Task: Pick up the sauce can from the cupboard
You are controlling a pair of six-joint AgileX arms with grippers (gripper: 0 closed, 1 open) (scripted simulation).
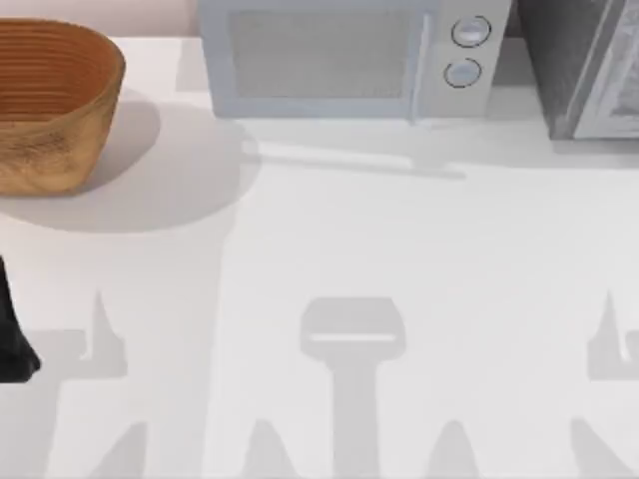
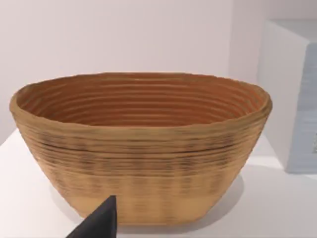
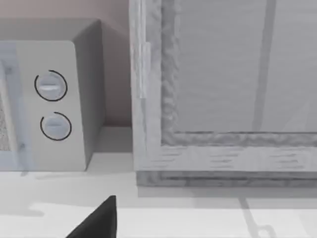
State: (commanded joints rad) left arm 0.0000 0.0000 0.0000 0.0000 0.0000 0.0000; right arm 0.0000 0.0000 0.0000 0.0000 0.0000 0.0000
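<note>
A: Where did the large dark grey speckled cupboard (image 1: 584, 65) stand?
B: At the table's far right corner, its lighter grey framed door panel (image 3: 233, 74) shut, just beside the pale grey microwave (image 1: 339, 60) with two round knobs.
A: And the arms?
B: The left arm (image 1: 12, 334) sat at the white table's (image 1: 329, 259) left edge, facing the woven brown basket (image 2: 141, 144). The right wrist camera faced the cupboard door. I couldn't tell how wide either hand stood.
</note>
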